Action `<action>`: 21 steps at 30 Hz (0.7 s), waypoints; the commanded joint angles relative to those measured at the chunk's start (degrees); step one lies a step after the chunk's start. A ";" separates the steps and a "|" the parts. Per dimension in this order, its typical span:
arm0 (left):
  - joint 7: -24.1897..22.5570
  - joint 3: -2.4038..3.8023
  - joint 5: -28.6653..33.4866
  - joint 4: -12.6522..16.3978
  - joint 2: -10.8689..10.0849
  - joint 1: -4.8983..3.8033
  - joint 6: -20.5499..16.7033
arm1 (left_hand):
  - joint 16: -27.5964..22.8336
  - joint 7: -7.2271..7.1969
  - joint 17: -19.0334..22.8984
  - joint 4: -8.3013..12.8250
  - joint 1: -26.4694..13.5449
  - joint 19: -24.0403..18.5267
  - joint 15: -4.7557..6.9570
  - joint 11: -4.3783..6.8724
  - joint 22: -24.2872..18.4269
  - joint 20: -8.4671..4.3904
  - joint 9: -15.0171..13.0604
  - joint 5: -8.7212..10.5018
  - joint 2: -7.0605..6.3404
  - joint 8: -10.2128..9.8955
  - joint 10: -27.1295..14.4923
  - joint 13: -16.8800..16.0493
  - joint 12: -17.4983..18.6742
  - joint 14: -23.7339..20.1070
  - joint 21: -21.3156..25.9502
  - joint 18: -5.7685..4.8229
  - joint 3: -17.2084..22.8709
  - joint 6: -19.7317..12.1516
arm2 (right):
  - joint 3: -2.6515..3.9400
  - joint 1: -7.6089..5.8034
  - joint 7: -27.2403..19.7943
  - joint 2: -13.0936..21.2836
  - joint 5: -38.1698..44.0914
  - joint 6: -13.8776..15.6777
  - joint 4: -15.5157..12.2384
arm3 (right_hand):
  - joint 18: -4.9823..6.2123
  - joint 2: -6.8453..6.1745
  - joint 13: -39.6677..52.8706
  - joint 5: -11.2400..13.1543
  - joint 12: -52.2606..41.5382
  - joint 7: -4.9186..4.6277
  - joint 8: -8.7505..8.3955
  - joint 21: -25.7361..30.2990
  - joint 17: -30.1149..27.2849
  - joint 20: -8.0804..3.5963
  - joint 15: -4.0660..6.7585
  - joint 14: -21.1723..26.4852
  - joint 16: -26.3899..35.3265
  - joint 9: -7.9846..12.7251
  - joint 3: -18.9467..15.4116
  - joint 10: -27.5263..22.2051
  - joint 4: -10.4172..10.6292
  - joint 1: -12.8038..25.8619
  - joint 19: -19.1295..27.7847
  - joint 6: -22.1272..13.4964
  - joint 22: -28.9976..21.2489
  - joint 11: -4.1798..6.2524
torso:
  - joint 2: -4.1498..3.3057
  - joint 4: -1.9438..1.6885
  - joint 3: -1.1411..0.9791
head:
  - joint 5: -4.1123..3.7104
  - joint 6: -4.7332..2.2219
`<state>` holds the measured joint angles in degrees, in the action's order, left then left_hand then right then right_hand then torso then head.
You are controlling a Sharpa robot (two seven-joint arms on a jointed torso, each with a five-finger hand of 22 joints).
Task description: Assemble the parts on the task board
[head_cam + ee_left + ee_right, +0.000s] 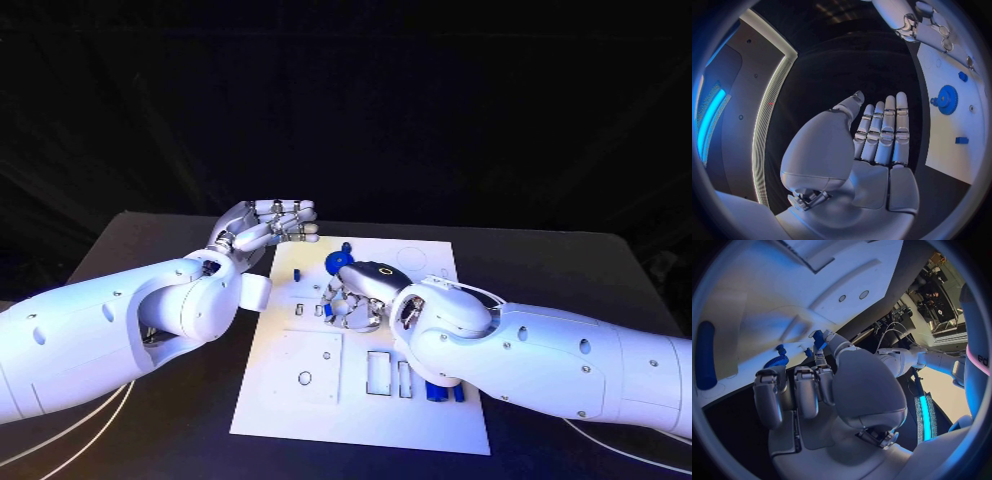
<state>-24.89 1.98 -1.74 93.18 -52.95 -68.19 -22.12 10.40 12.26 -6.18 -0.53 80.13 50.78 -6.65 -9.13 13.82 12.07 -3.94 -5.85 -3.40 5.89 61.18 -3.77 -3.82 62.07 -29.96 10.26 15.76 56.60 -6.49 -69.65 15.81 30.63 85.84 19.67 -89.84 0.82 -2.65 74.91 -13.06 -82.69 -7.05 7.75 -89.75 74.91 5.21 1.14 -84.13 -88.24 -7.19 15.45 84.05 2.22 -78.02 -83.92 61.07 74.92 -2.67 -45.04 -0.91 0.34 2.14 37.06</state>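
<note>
While its fingers curl down over the middle of the task board [296, 400], the right hand [361, 298] pinches a small blue peg [818, 339] between thumb and a fingertip, as the right wrist view shows; the other fingers are bent inward beside it. Just beyond the hand on the board sits a blue gear [336, 262], with a small blue piece [346, 246] beside it nearer the far edge. Near the board's front edge, by the right forearm, lie blue bars [433, 391]. At the board's far left corner, off its edge, the left hand [271, 224] is raised, fingers straight and together, holding nothing. Black table [159, 240] beneath.
</note>
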 commanded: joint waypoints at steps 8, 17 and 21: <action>-0.48 0.02 0.13 0.19 0.08 -0.04 1.15 | -0.26 0.36 0.02 0.01 -0.07 -0.42 -0.12 -0.36 0.06 0.09 -0.01 -0.08 0.37 -0.18 -0.06 -0.02 0.09 -0.01 -0.22 0.04 0.46 0.09 | -0.08 0.70 1.42 -1.45 2.74 -1.07 1.90 | -0.82 0.24 9.01 -0.21 -0.22 0.03 0.24 -0.25 11.84 -0.35 0.40 -5.13 -0.09 -0.05 0.44 0.82 0.04 0.16 -6.08 0.41 15.08 0.35 | -0.01 -0.01 0.01 | 0.00 0.06; -0.42 0.02 0.13 0.24 0.05 -0.04 1.20 | -0.26 0.36 0.02 0.01 -0.07 -0.42 -0.12 -0.36 0.06 0.09 -0.01 -0.08 0.37 -0.18 -0.06 -0.02 0.09 -0.01 -0.22 0.04 0.46 0.09 | -0.12 1.12 1.47 -2.35 2.96 -1.23 3.28 | -0.82 0.24 9.00 -0.21 -0.22 0.03 0.23 -0.25 11.84 -0.35 0.40 -5.13 -0.09 -0.05 0.44 0.82 0.04 0.17 -6.08 0.41 15.08 0.34 | -0.01 0.05 -0.03 | 0.11 0.25; -0.37 0.02 0.13 0.25 0.02 -0.04 1.22 | -0.26 0.36 0.02 0.01 -0.07 -0.42 -0.12 -0.36 0.06 0.09 -0.01 -0.08 0.37 -0.18 -0.06 -0.02 0.09 -0.01 -0.22 0.04 0.46 0.09 | -0.13 1.27 1.55 -2.56 3.12 -1.23 3.77 | -0.82 0.13 8.97 -0.27 -0.17 0.00 0.19 -0.25 11.78 -0.36 0.41 -5.11 -0.06 -0.02 0.42 0.78 0.06 0.31 -6.08 0.33 15.08 0.32 | 0.01 0.01 -0.01 | 0.06 0.34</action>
<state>-24.88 1.98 -1.71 93.27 -52.98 -68.19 -22.04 10.40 12.25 -6.18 -0.53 80.13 50.78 -6.65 -9.13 13.81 12.07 -3.94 -5.86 -3.40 5.89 61.18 -3.77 -3.82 62.07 -29.96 10.26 15.76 56.60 -6.39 -68.72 16.62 28.09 87.92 19.51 -86.53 0.82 -2.89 74.91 -12.94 -82.69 -6.88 7.74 -89.75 74.91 5.22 1.14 -84.13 -88.24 -7.23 15.59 84.05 2.38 -77.78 -83.92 61.04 74.90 -2.67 -45.05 -0.88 0.32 2.24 37.36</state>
